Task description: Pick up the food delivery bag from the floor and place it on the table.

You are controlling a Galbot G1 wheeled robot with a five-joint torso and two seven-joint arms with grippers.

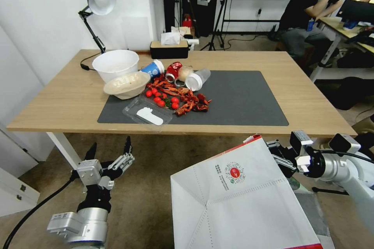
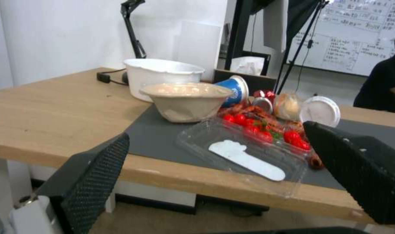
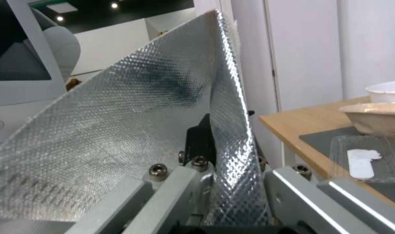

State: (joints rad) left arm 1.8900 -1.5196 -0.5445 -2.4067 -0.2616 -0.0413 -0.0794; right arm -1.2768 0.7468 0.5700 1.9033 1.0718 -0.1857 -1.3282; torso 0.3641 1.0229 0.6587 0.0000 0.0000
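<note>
My right tool (image 1: 281, 155) is clamped on the top rim of the bag (image 1: 241, 198), and the right wrist view shows the foil-lined wall (image 3: 132, 130) pinched between the jaws. The bag hangs off the floor (image 1: 156, 186), at about five o'clock in my head view, below the front edge of the surface (image 1: 66, 101). I judge it light but floppy: thin paper over foil, creased along its folds, so one pinch at the rim lets the body swing and the wall may crumple or tear. A grip near a corner fold or the straps would hold better, though I can't see the straps. It's tipped over: the mouth points toward two o'clock at my tool, the bottom toward me, the long axis running roughly seven to two. My left tool (image 1: 111, 151) waits at seven o'clock, fingers (image 2: 98, 178) spread wide, holding nothing.
</note>
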